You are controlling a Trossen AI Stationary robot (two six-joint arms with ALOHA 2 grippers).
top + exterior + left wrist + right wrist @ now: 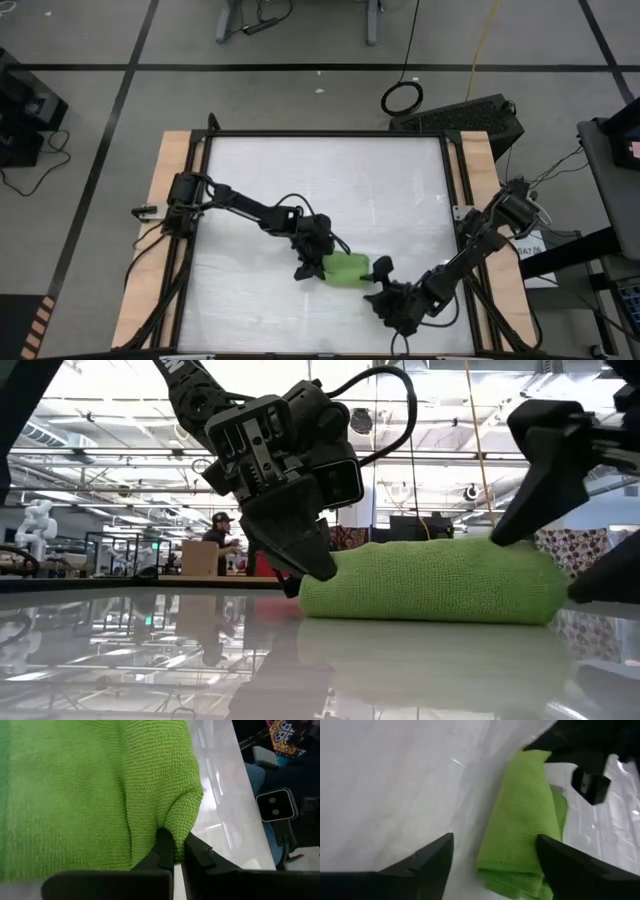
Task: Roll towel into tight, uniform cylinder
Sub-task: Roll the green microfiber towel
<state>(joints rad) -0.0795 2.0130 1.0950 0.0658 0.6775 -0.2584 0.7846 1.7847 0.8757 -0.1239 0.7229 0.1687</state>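
Rolled towel [347, 267] lying on the table [300, 180] near its front edge, right of centre. Left gripper [175, 851] pinches a fold at the roll's left end, jaws closed on cloth. Right gripper [492, 851] stands with jaws wide apart just beside the right end, holding nothing. Risk: a pull on the pinched fold may loosen or unwind the roll. Open tabletop lies behind; the front edge is near.

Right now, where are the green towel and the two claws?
towel [430, 580]: low view, front of the roll.
left gripper [178, 851]: left wrist view, tips pinching the towel's edge.
right gripper [495, 851]: right wrist view, gap between its spread fingers.
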